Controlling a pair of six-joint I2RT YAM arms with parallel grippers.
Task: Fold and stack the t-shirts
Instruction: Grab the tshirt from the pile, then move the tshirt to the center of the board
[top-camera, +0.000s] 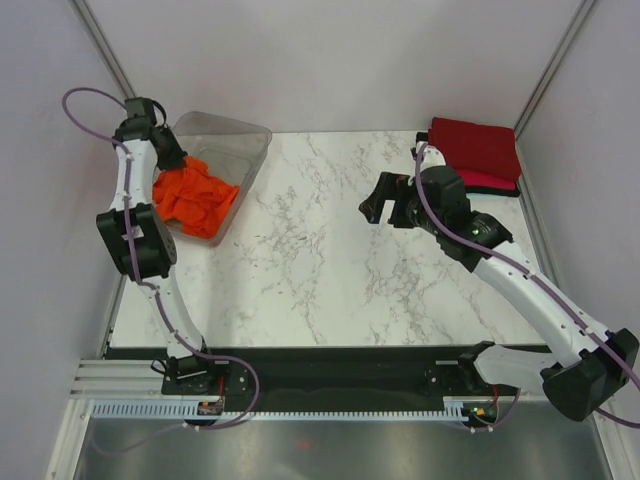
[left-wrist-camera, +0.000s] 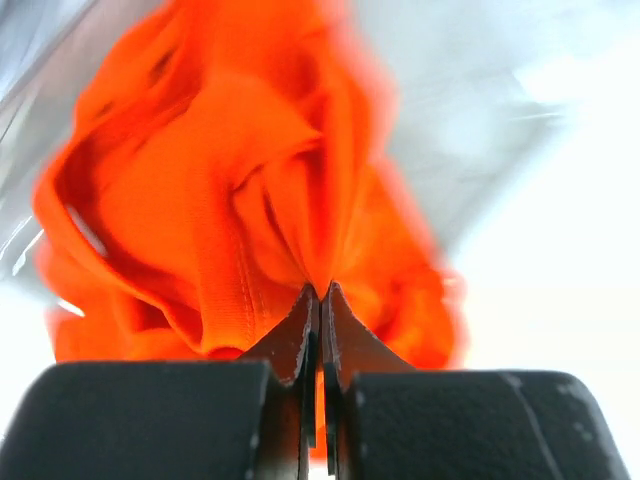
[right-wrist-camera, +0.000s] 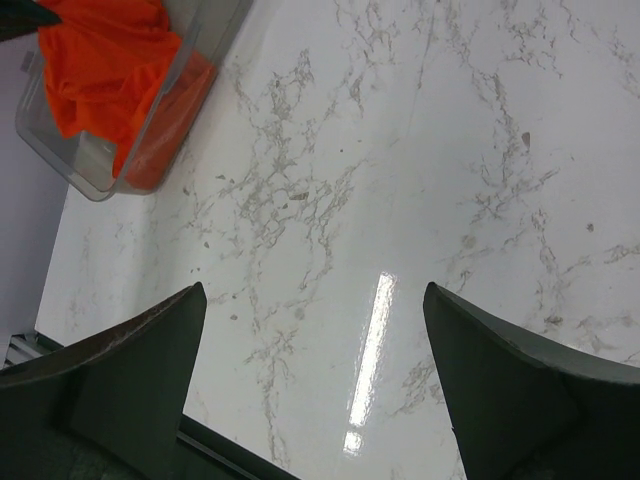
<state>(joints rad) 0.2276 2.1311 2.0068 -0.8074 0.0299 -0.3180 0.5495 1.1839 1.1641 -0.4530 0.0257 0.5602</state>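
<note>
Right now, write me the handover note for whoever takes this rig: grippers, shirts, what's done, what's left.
Left gripper: shut on the orange shirt, which lies crumpled in the clear bin at the far left of the table.
Right gripper: open, empty, above bare table.
Done: folded shirts stacked at the far right corner, dark red on top.
Left: lift the orange shirt out, fold it, add it to the stack.

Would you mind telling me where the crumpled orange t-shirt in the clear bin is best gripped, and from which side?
Pinch a raised fold on top of the orange t-shirt, coming from above: it lies bunched inside the clear bin, whose walls likely block a sideways approach. The left gripper is shut on just such a ridge.
</note>
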